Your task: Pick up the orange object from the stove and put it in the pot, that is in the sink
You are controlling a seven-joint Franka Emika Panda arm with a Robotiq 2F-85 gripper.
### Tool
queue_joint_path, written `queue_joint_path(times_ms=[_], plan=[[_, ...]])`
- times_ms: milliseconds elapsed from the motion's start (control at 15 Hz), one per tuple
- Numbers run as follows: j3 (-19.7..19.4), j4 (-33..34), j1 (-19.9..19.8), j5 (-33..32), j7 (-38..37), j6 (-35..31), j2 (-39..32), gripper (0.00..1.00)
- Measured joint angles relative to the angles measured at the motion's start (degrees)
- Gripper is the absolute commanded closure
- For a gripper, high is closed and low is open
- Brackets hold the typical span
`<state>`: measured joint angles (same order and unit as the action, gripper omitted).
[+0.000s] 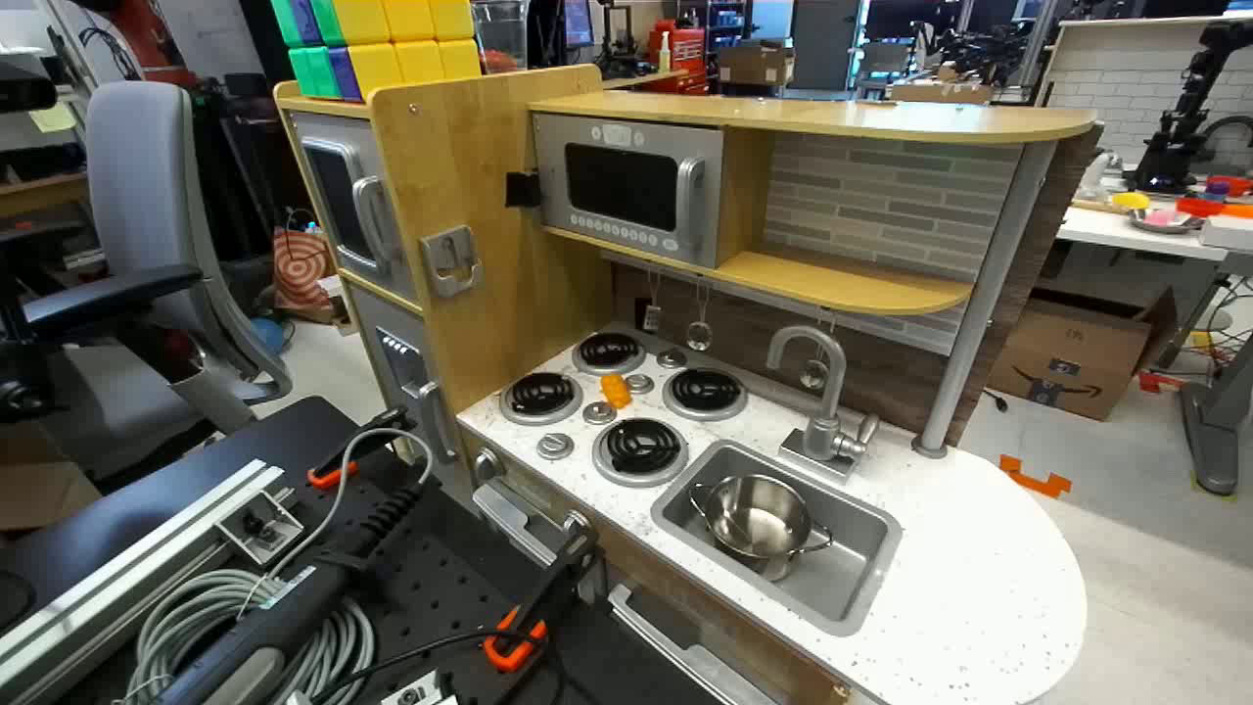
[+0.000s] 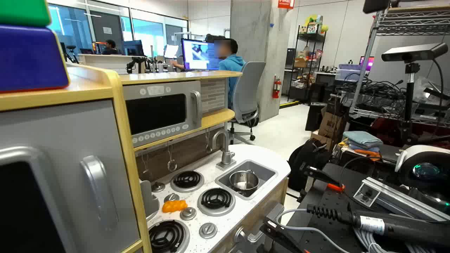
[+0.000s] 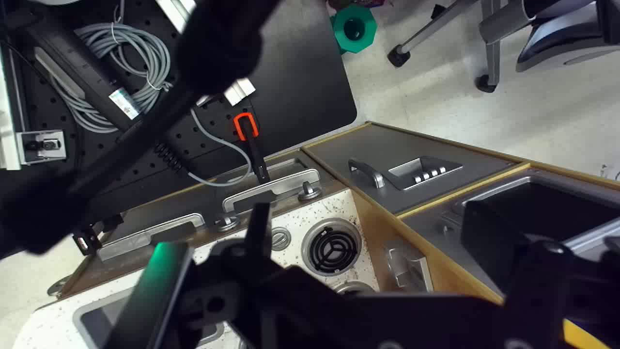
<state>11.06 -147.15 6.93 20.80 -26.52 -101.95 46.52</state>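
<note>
Jaws parted and empty, I should come straight down on the orange piece (image 1: pixel 615 391), clear of the flanking knobs (image 1: pixel 599 412), before turning for the pot (image 1: pixel 759 514) at right.

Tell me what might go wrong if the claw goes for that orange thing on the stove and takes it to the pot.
The orange object lies close between two stove knobs, so a grasp might snag one. The faucet rises beside the sink, so a low carry could bump it. The pot stands inside that sink, so an off-centre release may miss it.
</note>
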Motion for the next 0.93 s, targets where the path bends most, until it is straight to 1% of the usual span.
queue_joint_path(times_ms=[733,800,933], plan=[[0.02,-0.01,-0.06,0.0,0.04,-0.02,0.0,0.0],[0.03,-0.07,-0.23,0.28,-0.09,-0.71,0.0,0.0],[0.29,-0.9,-0.98,2.5,-1.95,-5.99,-0.04,0.0]])
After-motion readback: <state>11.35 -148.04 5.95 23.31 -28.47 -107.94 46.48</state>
